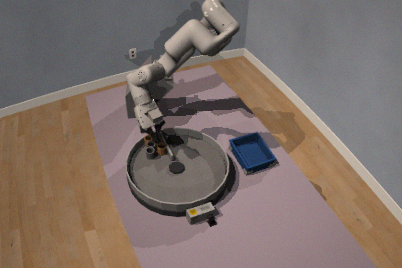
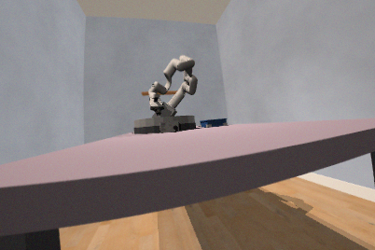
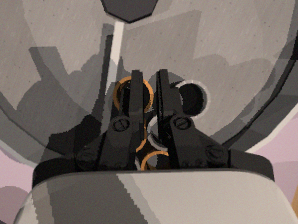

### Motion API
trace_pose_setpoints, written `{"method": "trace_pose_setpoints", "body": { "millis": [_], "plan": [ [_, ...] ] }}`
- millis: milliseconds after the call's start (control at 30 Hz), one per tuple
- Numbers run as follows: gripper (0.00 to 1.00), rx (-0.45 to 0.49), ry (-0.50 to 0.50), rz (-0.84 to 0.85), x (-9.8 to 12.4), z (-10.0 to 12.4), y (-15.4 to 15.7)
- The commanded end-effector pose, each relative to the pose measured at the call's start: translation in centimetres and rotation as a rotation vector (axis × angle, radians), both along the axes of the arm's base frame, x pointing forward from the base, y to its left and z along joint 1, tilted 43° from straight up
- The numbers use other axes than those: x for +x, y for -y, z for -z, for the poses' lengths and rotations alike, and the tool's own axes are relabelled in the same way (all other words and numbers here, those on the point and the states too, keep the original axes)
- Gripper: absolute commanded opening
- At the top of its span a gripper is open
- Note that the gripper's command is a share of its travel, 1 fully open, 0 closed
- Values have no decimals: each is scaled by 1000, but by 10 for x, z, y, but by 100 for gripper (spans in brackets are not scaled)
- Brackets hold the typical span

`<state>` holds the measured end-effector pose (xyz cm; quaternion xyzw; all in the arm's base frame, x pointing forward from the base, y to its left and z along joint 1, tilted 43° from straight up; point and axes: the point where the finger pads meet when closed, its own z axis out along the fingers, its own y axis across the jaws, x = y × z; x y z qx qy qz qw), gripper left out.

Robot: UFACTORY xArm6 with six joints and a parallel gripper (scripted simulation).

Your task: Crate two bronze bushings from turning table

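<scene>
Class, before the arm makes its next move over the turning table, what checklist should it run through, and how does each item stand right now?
1. Gripper above the bushing cluster on the turning table: ok.
2. Aimed at a bronze bushing, not the grey bushing: ok; the fingers straddle the bronze one's wall.
3. Bushing gripped: not ok; the fingers stand narrow and hold nothing.
4. Finger depth along the wall: cannot tell.
5. Crate ready beside the table, no bushing inside: ok.
</scene>
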<state>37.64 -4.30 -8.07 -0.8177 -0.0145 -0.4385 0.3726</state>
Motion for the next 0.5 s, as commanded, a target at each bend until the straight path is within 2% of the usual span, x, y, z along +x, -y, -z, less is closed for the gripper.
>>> {"method": "trace_pose_setpoints", "body": {
  "millis": [0, 267, 467],
  "plan": [
    [10, -1, 3, 2, 1, 0, 1],
    [10, -1, 3, 2, 1, 1, 0],
    [10, -1, 3, 2, 5, 17, -15]
  ]
}}
